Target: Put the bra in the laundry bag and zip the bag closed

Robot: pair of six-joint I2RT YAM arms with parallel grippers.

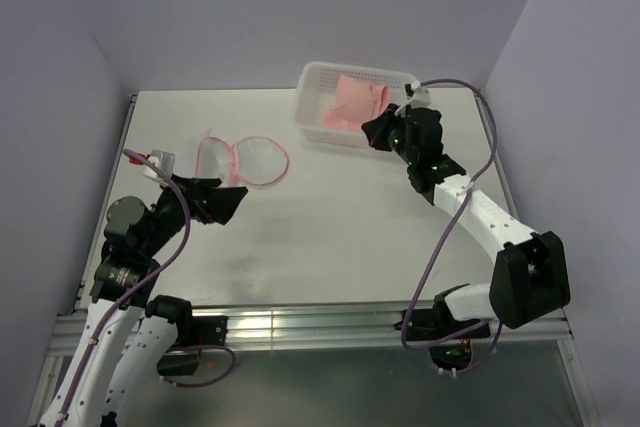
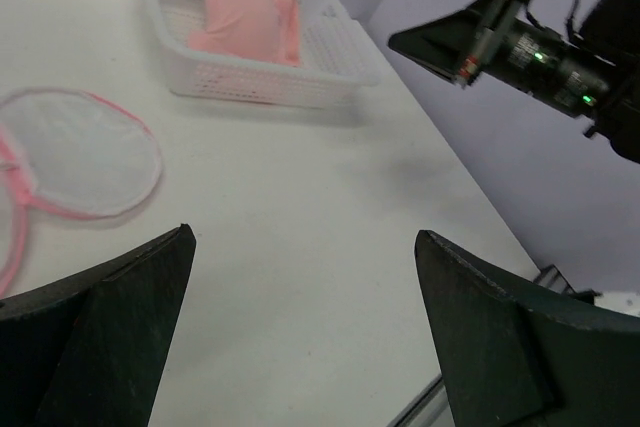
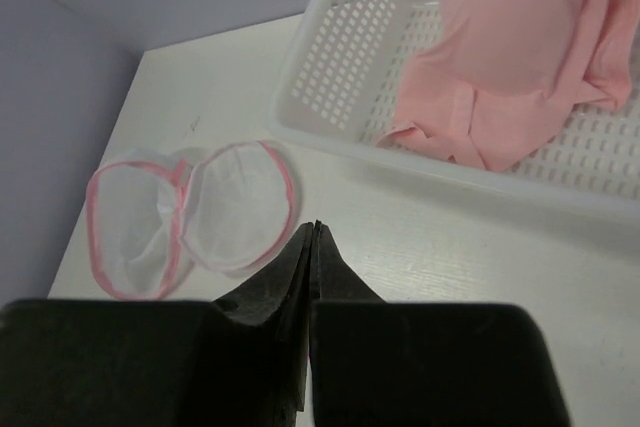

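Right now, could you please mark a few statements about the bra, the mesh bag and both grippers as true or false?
1. The bra lies in the white basket. True.
2. The laundry bag is zipped shut. False: it lies open, its two halves spread side by side on the table.
3. The right gripper is shut with nothing in it. True.
4. The left gripper is clamped on the laundry bag. False: it is open and apart from the bag.
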